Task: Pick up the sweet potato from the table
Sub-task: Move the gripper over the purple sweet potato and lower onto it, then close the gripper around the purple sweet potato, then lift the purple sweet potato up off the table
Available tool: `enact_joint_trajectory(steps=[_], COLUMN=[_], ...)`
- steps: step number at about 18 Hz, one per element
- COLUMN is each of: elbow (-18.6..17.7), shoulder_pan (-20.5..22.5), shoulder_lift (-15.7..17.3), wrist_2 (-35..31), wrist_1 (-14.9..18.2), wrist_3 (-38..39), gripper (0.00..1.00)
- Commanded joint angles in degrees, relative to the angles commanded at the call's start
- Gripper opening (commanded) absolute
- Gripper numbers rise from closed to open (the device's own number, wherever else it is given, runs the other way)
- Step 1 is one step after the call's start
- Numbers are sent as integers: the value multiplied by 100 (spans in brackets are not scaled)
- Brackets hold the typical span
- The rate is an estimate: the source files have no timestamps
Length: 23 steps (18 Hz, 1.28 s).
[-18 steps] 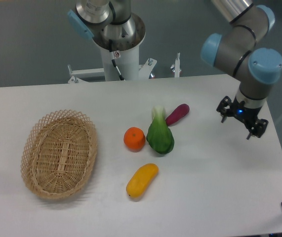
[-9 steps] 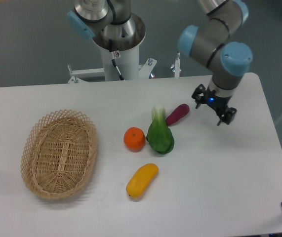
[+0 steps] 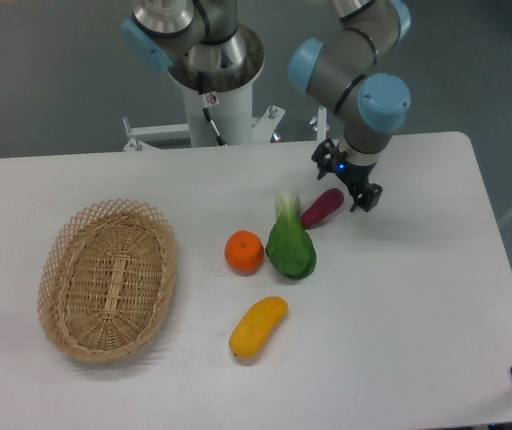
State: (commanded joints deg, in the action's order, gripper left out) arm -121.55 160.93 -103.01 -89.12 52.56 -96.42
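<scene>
A: Where is the sweet potato (image 3: 322,207)?

B: On the table (image 3: 417,296), lying at a slant, its lower left end touching or just beside the green vegetable (image 3: 290,244). The orange (image 3: 244,252) sits left of that, the yellow fruit (image 3: 258,327) nearer the front, and the basket (image 3: 108,278) well off to the left.

A: And the gripper (image 3: 349,182)?

B: It hangs just above and right of the potato's upper end. The fingers stand apart with nothing between them.

A: So how should the grasp go?

B: I'd centre it over the middle of the tuber, or a little toward the free upper end, away from the greens. The fingers should straddle the narrow width, across the long axis, so they close on the flanks rather than the tapered tips. Then straight down, low enough to catch the body, close, lift.

A: Arm pose?

B: The arm reaches from the rear over the table's back edge, wrist bent down, tool pointing at the tabletop. Whether it is already aligned with the tuber I cannot tell.
</scene>
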Motion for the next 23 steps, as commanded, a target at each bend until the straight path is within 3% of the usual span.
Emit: enact_joint_trajectory(steps=[9, 16, 18, 23], elbow=[-53, -44, -44, 52], shoulder_pan=[-211, -220, -220, -202], shoulder_lift=[-211, -202, -194, -62], wrist_2=[9, -9, -17, -44], wrist_1=[-633, -651, -642, -590], wrist_3=[536, 633, 633, 633], gripper=[97, 28, 12, 11])
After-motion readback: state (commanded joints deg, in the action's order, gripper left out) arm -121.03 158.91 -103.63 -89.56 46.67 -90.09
